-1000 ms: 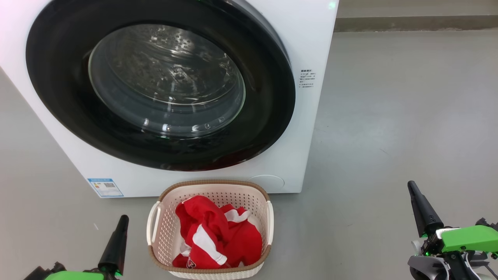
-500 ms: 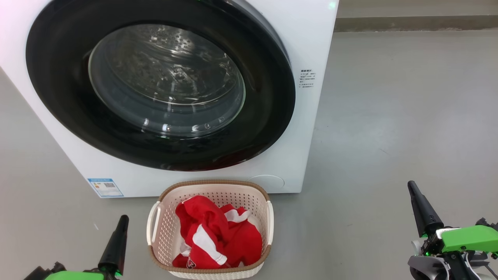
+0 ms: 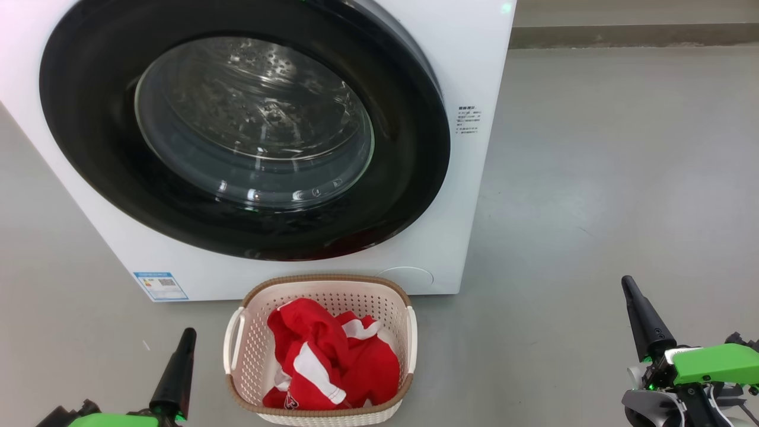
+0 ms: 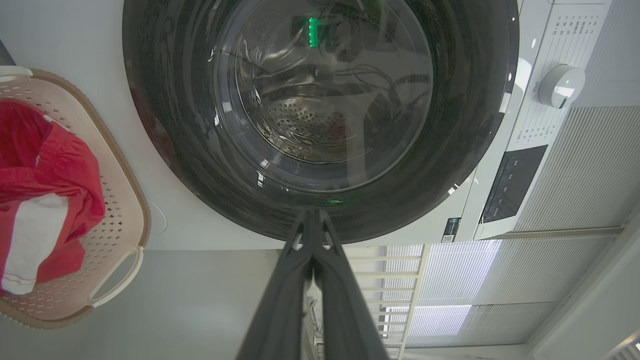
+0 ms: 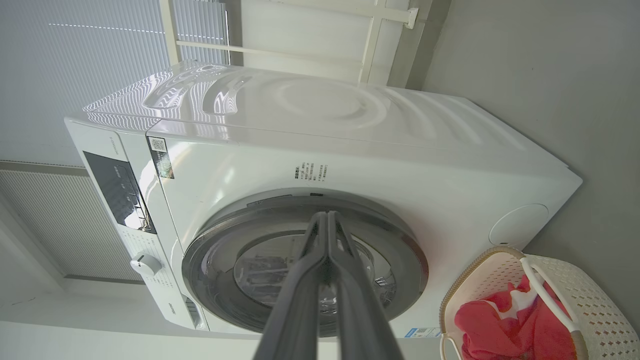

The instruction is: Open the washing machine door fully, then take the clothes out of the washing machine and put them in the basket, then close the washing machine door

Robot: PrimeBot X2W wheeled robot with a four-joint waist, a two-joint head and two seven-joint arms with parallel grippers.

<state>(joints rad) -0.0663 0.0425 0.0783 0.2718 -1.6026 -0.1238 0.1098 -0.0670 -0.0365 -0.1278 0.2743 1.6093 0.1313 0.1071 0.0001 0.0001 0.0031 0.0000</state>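
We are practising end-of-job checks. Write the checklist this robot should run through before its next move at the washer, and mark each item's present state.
1. Washing machine door flush against the washing machine: ok.
2. Door latched: cannot tell.
3. Clothes inside the basket: ok.
4. Drum emptied: cannot tell, reflections hide much of it.
5. Left gripper shut, empty, apart from the basket: ok.
6. Right gripper shut, empty, over the floor: ok.
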